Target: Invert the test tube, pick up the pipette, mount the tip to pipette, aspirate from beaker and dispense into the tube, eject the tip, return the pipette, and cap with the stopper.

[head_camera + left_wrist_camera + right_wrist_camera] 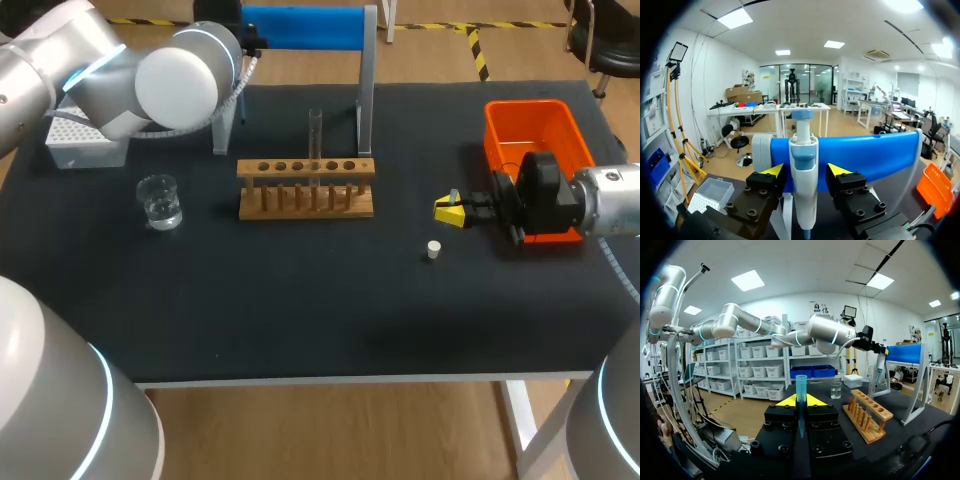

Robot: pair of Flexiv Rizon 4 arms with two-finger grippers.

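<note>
You are early in the job. The test tube (315, 135) is standing in the wooden rack (306, 190), and from here it looks mouth up, so the inverting appears done. The pipette (803, 200) is hanging on the blue stand (875, 155) at the back of the table, not yet picked up. Your left gripper (806, 171) is sitting around it with its fingers spread, one on each side, and a sliver of gap is showing on both sides, so it is not gripping anything.

Your right gripper (450, 211) is hovering over the table between the rack and the orange bin (530, 130), clenched on a blue tip (801, 390). The tip's long axis is running upright across the fingers, with its wide opening facing up and its narrow point aiming down at the table, ready for the pipette to be pressed in from above.

You are left with grasping the pipette, mounting the tip, drawing from the beaker (160, 201), filling the tube, ejecting, returning and capping. The stopper (433, 250) is lying loose on the table just beside your right gripper.
</note>
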